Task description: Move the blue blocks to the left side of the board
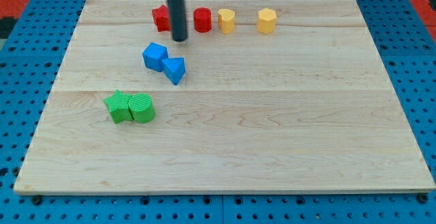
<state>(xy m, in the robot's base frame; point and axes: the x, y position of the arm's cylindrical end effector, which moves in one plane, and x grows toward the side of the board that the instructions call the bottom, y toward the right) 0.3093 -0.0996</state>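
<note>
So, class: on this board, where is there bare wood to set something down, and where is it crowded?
Free: the whole right half below the yellow blocks, and the bottom strip under the green blocks. Crowded: the top-left, where my tip stands between the red blocks, just above the blue cube and blue wedge.

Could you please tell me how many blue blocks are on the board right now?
2. A blue cube lies left of centre, and a blue triangular block touches its lower right side. My tip is just above them, towards the view's top. None seems hidden.
</note>
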